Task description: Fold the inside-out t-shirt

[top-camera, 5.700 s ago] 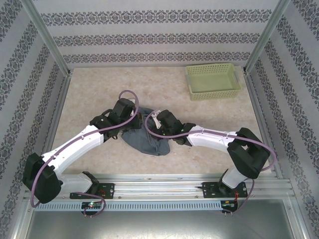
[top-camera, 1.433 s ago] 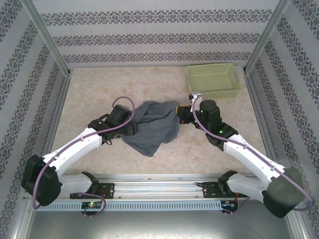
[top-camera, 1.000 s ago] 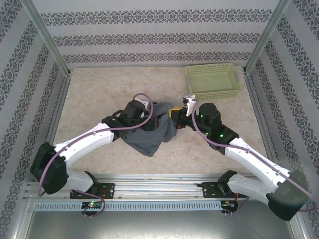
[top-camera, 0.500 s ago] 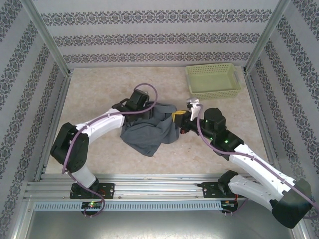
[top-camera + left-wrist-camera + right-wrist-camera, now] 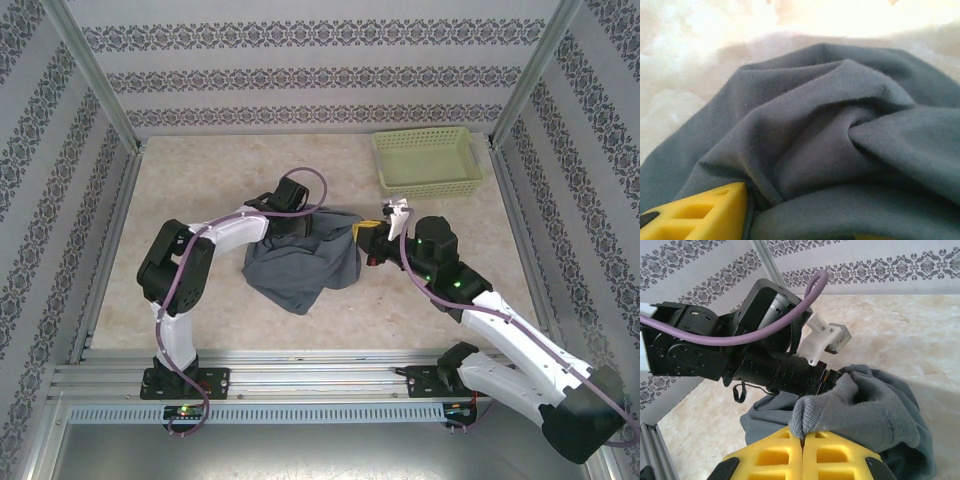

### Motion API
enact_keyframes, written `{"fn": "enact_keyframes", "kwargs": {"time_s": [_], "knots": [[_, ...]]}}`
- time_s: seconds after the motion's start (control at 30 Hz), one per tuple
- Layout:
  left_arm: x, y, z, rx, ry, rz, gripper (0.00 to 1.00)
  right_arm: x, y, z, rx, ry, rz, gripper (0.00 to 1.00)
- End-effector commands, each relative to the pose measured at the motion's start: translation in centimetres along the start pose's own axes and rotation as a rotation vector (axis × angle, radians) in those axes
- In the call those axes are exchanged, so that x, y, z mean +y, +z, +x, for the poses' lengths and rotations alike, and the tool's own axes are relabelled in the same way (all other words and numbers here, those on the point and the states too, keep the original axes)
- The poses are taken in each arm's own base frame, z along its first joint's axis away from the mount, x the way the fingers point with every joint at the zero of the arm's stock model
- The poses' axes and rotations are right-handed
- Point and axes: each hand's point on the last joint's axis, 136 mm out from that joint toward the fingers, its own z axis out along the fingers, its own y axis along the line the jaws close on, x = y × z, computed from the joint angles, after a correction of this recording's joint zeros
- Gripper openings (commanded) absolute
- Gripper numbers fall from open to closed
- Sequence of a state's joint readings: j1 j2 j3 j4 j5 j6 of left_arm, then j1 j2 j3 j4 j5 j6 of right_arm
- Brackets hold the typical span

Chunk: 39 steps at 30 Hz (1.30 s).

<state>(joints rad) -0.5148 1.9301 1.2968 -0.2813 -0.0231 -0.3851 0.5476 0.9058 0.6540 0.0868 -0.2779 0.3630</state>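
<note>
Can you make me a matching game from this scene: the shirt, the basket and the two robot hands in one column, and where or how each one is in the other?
1 t-shirt
2 basket
3 right hand
4 left hand

A in the far right corner
B pinched shut on a fold of cloth
C crumpled in the middle
D down at the shirt's far edge

Pairs: 1-C, 2-A, 3-B, 4-D
</note>
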Motion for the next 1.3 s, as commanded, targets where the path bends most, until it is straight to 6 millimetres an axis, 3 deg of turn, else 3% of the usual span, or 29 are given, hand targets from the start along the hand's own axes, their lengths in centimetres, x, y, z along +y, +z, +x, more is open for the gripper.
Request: {"fn": "enact_keyframes", "kwargs": {"time_s": [0.0, 0.1, 0.23, 0.37, 0.5, 0.57, 0.67, 0.77, 0.87, 1.0, 1.1, 1.27], "knots": [[0.6, -0.4, -0.7, -0.002, -0.005, -0.010, 0.38, -0.2, -0.5, -1.2, -0.051, 0.004, 0.015, 0.00], [0.6, -2.4, -1.8, -0.046, -0.020, -0.003, 0.19, -2.2, -0.5, -1.1, -0.038, 0.023, 0.118, 0.00], [0.1, -7.9, -4.3, -0.145, -0.036, 0.034, 0.02, -5.0, -0.9, -1.9, -0.056, 0.056, 0.236, 0.00], [-0.4, -14.6, -6.1, -0.282, -0.065, 0.119, 0.00, -7.6, -1.2, -3.1, -0.053, 0.092, 0.317, 0.00], [-1.5, -20.1, -6.1, -0.387, -0.085, 0.260, 0.00, -10.1, -0.2, -2.8, 0.013, 0.130, 0.389, 0.00], [-2.7, -21.4, -5.7, -0.383, -0.078, 0.349, 0.00, -11.1, 0.8, -2.2, 0.052, 0.156, 0.410, 0.00], [-4.8, -21.7, -5.1, -0.340, -0.065, 0.471, 0.00, -11.6, 2.8, -1.1, 0.128, 0.189, 0.398, 0.00], [-5.1, -20.8, -4.9, -0.304, -0.075, 0.480, 0.00, -12.1, 3.7, -0.2, 0.175, 0.196, 0.427, 0.26], [-4.9, -19.8, -5.1, -0.279, -0.085, 0.469, 0.00, -10.8, 3.6, -0.2, 0.166, 0.118, 0.406, 0.48], [-4.7, -19.0, -5.3, -0.258, -0.092, 0.460, 0.00, -5.0, 3.6, -0.4, 0.096, 0.021, 0.170, 0.67], [-4.6, -18.9, -5.5, -0.260, -0.104, 0.461, 0.00, -1.6, 4.8, 1.4, 0.133, 0.011, 0.016, 0.71], [-4.5, -18.7, -5.5, -0.254, -0.114, 0.463, 0.00, 1.8, 7.6, 4.5, 0.204, -0.025, -0.130, 0.71]]}}
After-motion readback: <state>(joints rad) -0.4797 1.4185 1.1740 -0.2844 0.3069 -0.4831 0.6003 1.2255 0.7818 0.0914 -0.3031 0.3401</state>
